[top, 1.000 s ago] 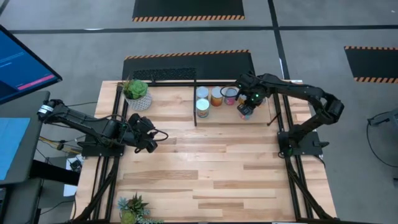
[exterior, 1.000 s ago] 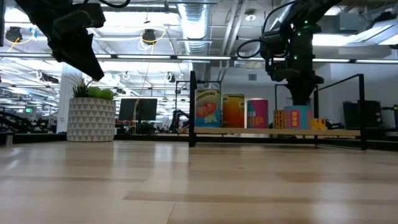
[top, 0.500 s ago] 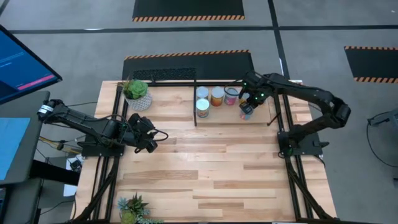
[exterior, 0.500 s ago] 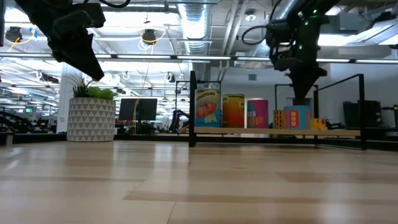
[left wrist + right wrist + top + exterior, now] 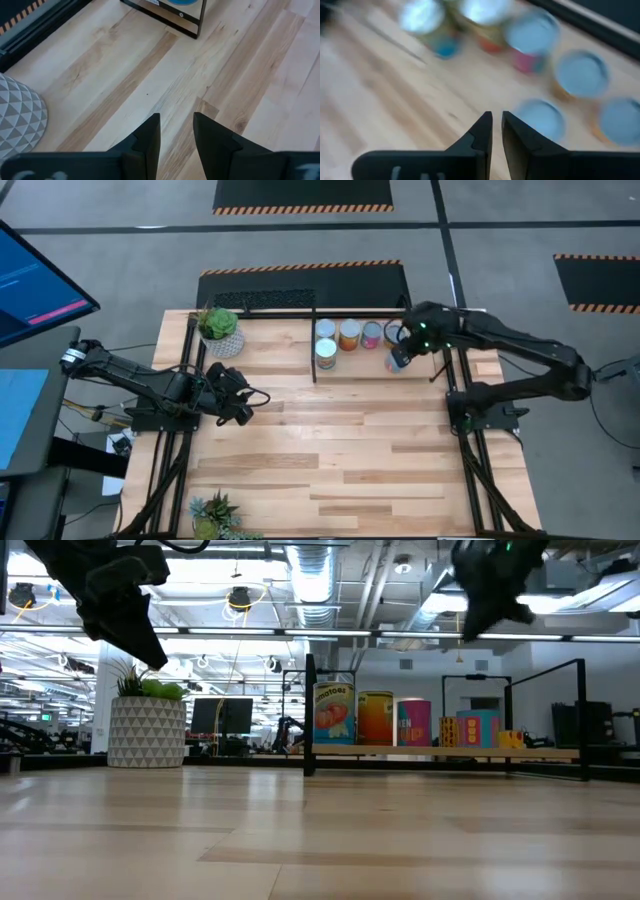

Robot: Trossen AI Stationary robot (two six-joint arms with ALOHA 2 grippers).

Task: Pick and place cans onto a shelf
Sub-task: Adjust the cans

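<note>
The right claw (image 5: pixel 496 131) hangs above the shelf (image 5: pixel 432 362), nearly closed and gripping nothing. The cans (image 5: pixel 326 351) stand grouped inside the shelf, probably to keep the desk (image 5: pixel 330 450) free. The left claw (image 5: pixel 176 135) waits parted near the planter.

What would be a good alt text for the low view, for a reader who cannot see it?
Cans stand in a row on the shelf at the far side of a wooden table, the right gripper raised above them. A potted plant stands at left, under the left arm.
</note>
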